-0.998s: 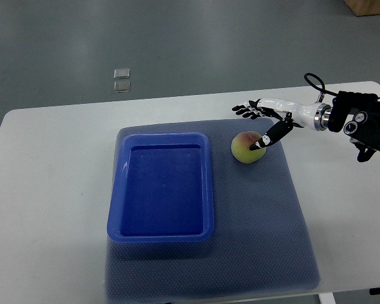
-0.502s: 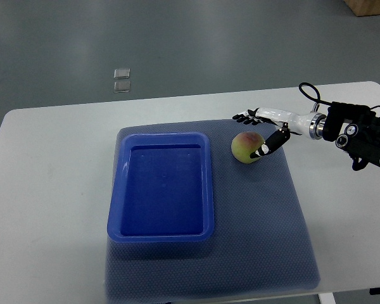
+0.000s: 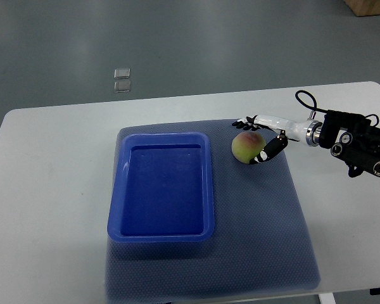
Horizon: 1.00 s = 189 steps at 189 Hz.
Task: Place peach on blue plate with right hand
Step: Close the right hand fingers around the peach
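A dark blue-grey textured mat [image 3: 259, 228] covered the central area of the white rectangular table [image 3: 44, 190], its near edge lying close to the table's near edge. On the left half of this mat sat the blue rectangular plastic plate [image 3: 161, 186], a shallow tray with raised rim and rounded corners; nothing lay inside it.

Beyond and to the right of the tray, near the far right portion of the mat, rested the round yellow-green peach with a pink blush [image 3: 246, 147]. The peach stood on the mat, just beside the tray's far right corner but not touching it.

The right hand [image 3: 258, 136], white with black fingers, reached in from the right edge on a black forearm [image 3: 358, 140]. Its fingers [image 3: 243, 123] were held open just beyond the far side of the peach, while the thumb [image 3: 266, 152] pressed against the fruit's near right side, so the peach lay between them. The peach remained seated on the mat.

Farther off, two small clear square objects [image 3: 121, 80] lay on the grey floor [image 3: 209, 44] beyond the table.
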Each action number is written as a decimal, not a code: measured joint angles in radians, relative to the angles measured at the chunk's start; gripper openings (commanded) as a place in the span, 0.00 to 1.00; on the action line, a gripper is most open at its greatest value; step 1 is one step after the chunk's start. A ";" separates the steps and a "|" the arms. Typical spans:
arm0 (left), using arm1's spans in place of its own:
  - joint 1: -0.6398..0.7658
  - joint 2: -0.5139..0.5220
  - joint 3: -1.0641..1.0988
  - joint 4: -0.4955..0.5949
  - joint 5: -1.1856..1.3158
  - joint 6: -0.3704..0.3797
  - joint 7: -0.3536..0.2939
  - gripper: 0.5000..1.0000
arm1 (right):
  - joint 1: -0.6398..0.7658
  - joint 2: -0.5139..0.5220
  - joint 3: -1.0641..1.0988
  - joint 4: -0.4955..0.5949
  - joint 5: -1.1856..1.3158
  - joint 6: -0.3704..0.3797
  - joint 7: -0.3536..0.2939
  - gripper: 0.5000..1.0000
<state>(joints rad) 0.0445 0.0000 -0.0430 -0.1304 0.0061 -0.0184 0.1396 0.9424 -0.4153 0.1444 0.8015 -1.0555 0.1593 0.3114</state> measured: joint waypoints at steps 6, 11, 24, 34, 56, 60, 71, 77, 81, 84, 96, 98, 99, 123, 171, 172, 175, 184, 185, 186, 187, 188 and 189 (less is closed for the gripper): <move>0.000 0.000 0.000 0.000 0.000 0.000 0.000 1.00 | 0.000 0.001 0.000 -0.001 -0.001 0.000 0.000 0.85; 0.000 0.000 0.000 0.000 0.000 0.000 0.000 1.00 | 0.000 0.001 0.000 -0.001 -0.001 0.000 0.000 0.84; 0.000 0.000 0.000 0.000 0.000 0.000 0.000 1.00 | 0.000 0.003 0.000 -0.002 -0.001 -0.001 0.000 0.84; 0.000 0.000 0.000 0.000 0.000 0.000 0.000 1.00 | -0.001 0.004 0.000 -0.002 -0.001 -0.001 0.000 0.84; 0.000 0.000 0.000 0.000 0.000 0.000 0.000 1.00 | -0.003 0.006 0.000 -0.002 -0.001 -0.001 0.000 0.83; 0.000 0.000 0.000 0.000 0.000 0.000 0.000 1.00 | -0.003 0.007 0.000 -0.002 -0.001 -0.001 0.001 0.83; 0.000 0.000 0.000 0.000 0.000 0.000 0.000 1.00 | -0.003 0.008 0.000 -0.002 -0.001 -0.002 0.003 0.83; 0.000 0.000 0.000 0.000 0.000 0.000 0.000 1.00 | -0.004 0.009 0.000 -0.002 -0.001 -0.003 0.008 0.82; 0.000 0.000 0.000 0.000 0.000 0.000 0.000 1.00 | -0.004 0.009 0.000 -0.002 -0.002 -0.003 0.011 0.82; 0.000 0.000 0.000 0.000 0.000 0.000 0.000 1.00 | -0.004 0.009 0.000 -0.001 -0.002 -0.004 0.013 0.81; 0.000 0.000 0.000 0.000 0.000 0.000 0.000 1.00 | -0.008 0.010 0.000 -0.001 -0.005 -0.005 0.018 0.77; 0.000 0.000 0.000 0.000 0.000 0.000 0.000 1.00 | -0.008 0.010 0.000 -0.001 -0.005 -0.005 0.019 0.75; 0.000 0.000 0.000 0.000 0.000 0.000 0.000 1.00 | -0.009 0.010 0.000 -0.001 -0.005 -0.005 0.019 0.75; 0.000 0.000 0.000 0.000 0.000 0.000 0.000 1.00 | -0.013 0.011 0.000 -0.001 -0.009 -0.009 0.021 0.67; 0.000 0.000 0.000 0.000 0.000 0.000 0.000 1.00 | -0.014 0.013 0.000 -0.002 -0.009 -0.011 0.020 0.66; 0.000 0.000 0.000 0.000 0.000 0.000 0.000 1.00 | -0.014 0.013 0.000 -0.002 -0.009 -0.011 0.020 0.66; 0.000 0.000 0.000 0.000 0.000 0.000 0.000 1.00 | -0.014 0.013 0.000 -0.002 -0.009 -0.011 0.020 0.66; 0.000 0.000 0.000 0.000 0.000 0.000 0.000 1.00 | -0.014 0.014 0.000 -0.002 -0.009 -0.012 0.020 0.65; 0.000 0.000 0.000 0.000 0.000 0.000 0.000 1.00 | -0.014 0.014 0.000 -0.002 -0.009 -0.012 0.020 0.65; 0.000 0.000 0.000 0.000 0.000 0.000 0.000 1.00 | -0.014 0.014 0.000 -0.002 -0.009 -0.012 0.020 0.65; 0.000 0.000 0.000 0.000 0.000 0.000 0.000 1.00 | -0.014 0.014 0.000 -0.002 -0.009 -0.012 0.020 0.64; 0.000 0.000 0.000 0.000 0.000 0.000 0.000 1.00 | -0.014 0.014 0.000 -0.002 -0.009 -0.012 0.020 0.64; 0.000 0.000 0.000 0.000 0.000 0.000 0.000 1.00 | -0.014 0.014 0.000 -0.002 -0.009 -0.012 0.020 0.63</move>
<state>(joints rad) 0.0444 0.0000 -0.0430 -0.1304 0.0061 -0.0184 0.1396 0.9287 -0.4012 0.1442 0.7997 -1.0646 0.1475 0.3315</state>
